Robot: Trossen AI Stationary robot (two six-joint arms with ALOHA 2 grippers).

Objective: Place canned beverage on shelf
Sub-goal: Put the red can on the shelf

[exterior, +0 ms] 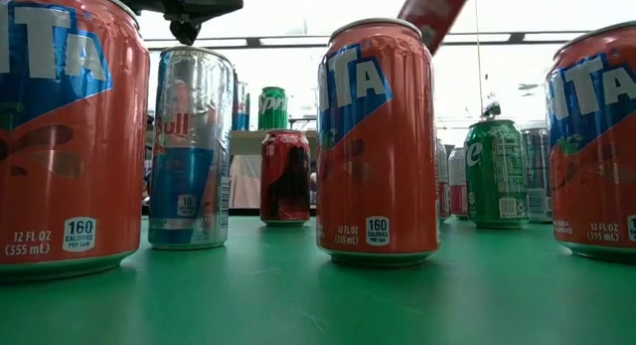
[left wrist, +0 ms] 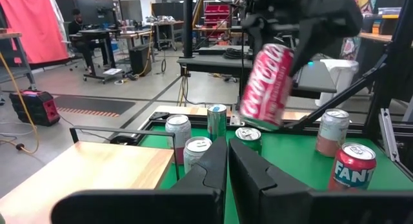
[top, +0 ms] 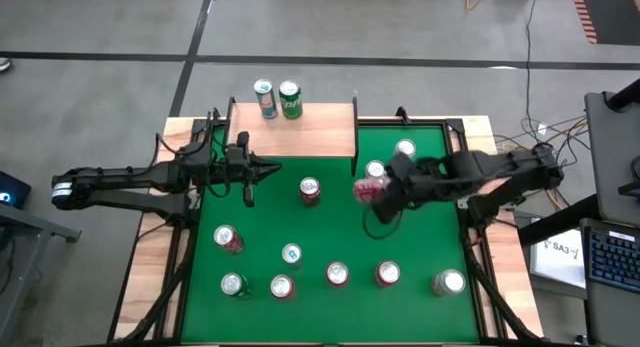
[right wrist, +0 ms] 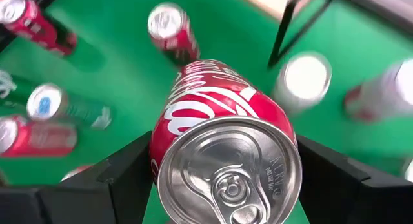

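From above, the right gripper (top: 380,192) carries a red cola can (top: 367,190) tilted above the green table (top: 420,247), just right of the shelf (top: 300,137), where 2 cans (top: 277,99) stand far. In its wrist view the can (right wrist: 222,130) sits clamped between both fingers. Level it before lowering onto bare board. The left gripper (top: 250,177) waits shut near the shelf's near edge.

Thirteen cans show from above. Two stand on the shelf (top: 300,130), a blue-and-white can (top: 265,98) and a green can (top: 290,99). One red cola can (top: 368,190) sits between the right gripper's (top: 372,193) fingers. Ten more stand on the green table (top: 420,237): two just behind that gripper, eight in front and to its side. There are two arms.
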